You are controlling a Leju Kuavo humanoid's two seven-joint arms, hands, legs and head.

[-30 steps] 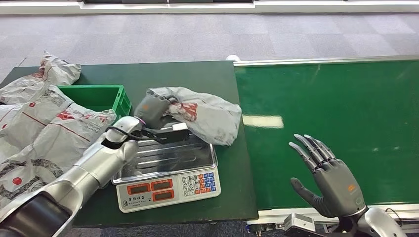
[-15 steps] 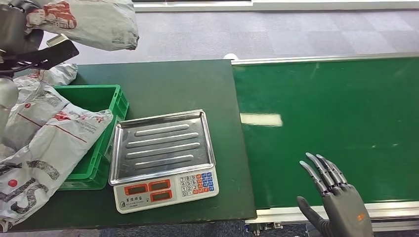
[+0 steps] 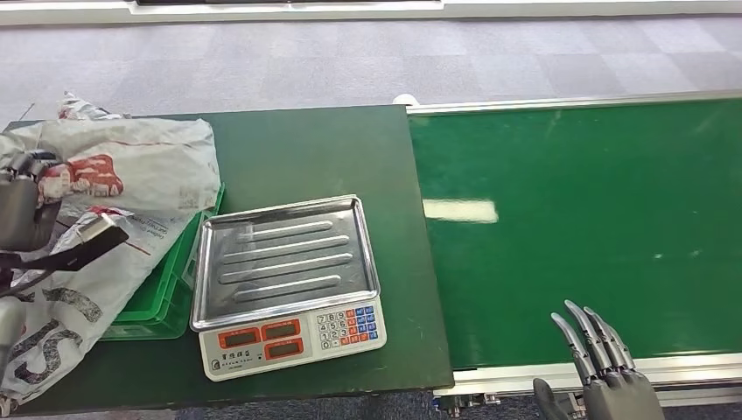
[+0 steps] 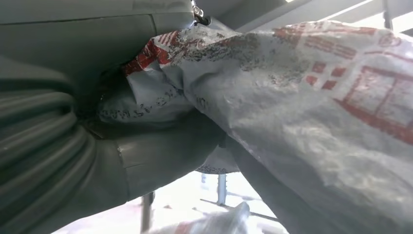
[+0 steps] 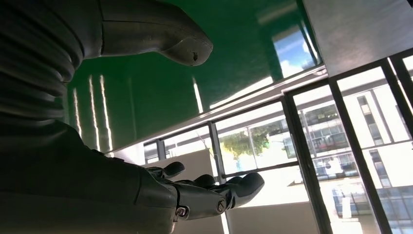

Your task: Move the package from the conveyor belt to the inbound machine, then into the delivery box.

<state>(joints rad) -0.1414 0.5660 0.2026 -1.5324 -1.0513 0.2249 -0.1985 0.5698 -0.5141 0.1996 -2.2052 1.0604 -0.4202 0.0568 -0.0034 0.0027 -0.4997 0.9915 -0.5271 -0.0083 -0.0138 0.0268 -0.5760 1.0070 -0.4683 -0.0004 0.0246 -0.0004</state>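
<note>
My left hand is at the far left of the head view and grips one end of a grey package with red print. The package lies over the green delivery box and the other grey bags piled in it. In the left wrist view the crumpled package is pinched against my thumb. The inbound machine, a steel-topped scale with a keypad, has a bare tray. My right hand is low at the near edge of the green conveyor belt, fingers spread and holding nothing.
The dark green table carries the scale and the box. The belt's metal frame runs along the near edge by my right hand. Grey carpet floor lies beyond the table.
My left hand lifted the package off the scale, swung it high to the left, then lowered it onto the box. My right hand sank toward the bottom edge.
</note>
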